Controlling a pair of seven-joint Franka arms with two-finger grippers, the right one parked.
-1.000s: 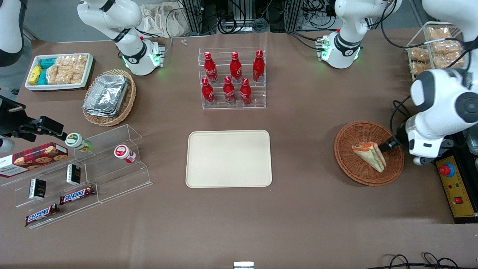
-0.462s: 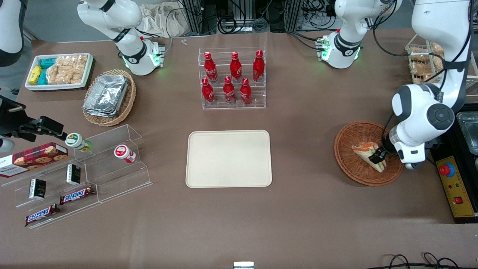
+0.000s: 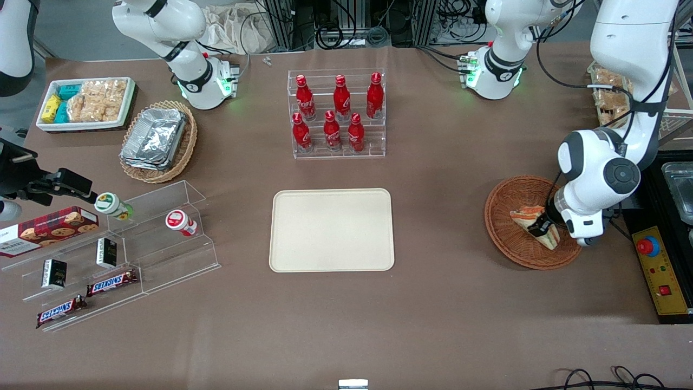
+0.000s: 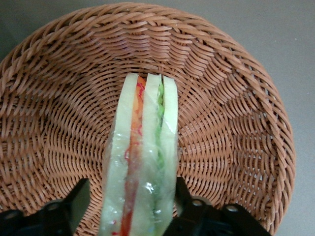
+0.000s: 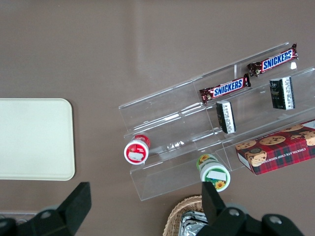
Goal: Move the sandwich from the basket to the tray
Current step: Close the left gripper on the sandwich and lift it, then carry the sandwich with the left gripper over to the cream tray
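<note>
The brown table (image 3: 444, 303) carries the basket (image 3: 506, 244), tray (image 3: 331, 230) and bottle rack (image 3: 338, 115).

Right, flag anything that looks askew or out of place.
Nothing looks spilled or damaged. The sandwich stands on edge in the basket, with the tool straddling it, fingers either side. The tray lies square and bare.

The gripper (image 3: 540, 227) is set low over the basket (image 3: 509, 254), its fingers (image 4: 74, 204) straddling the sandwich (image 4: 142, 162) with woven wall close on either flank. Between basket and tray (image 3: 331, 229) only bare tablecloth is seen. The bottle rack (image 3: 337, 114) is stood farther from the front camera than the tray.
</note>
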